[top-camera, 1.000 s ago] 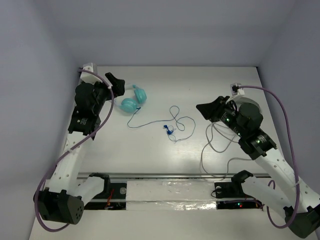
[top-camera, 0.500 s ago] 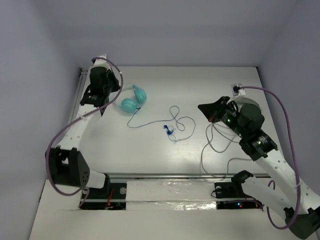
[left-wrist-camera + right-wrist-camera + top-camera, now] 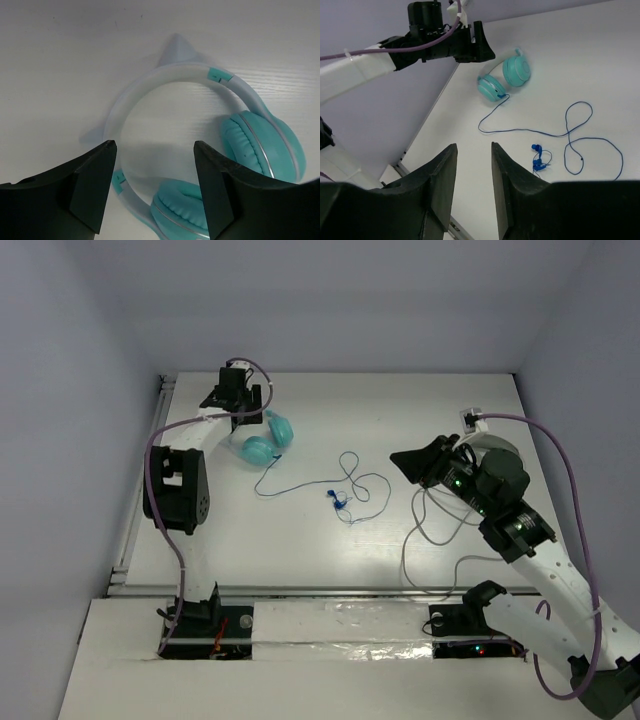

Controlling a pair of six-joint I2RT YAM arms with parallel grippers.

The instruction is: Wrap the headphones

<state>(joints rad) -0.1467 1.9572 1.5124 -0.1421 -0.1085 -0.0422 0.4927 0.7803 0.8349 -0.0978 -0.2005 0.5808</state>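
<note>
Directly over the headphones [image 3: 260,142] hovers the left pincer [image 3: 152,148], jaws spread.

The left arm [image 3: 198,426] stretches rearward, its left gripper [image 3: 155,150] aimed down with jaws wide apart. The right gripper [image 3: 474,150] hovers raised, jaws parted.

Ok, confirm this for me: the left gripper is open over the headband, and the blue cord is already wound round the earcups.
One part is wrong. The left gripper is open over the headband, but the blue cord lies in loose loops on the table, not round the earcups; the right wrist view shows it.
</note>
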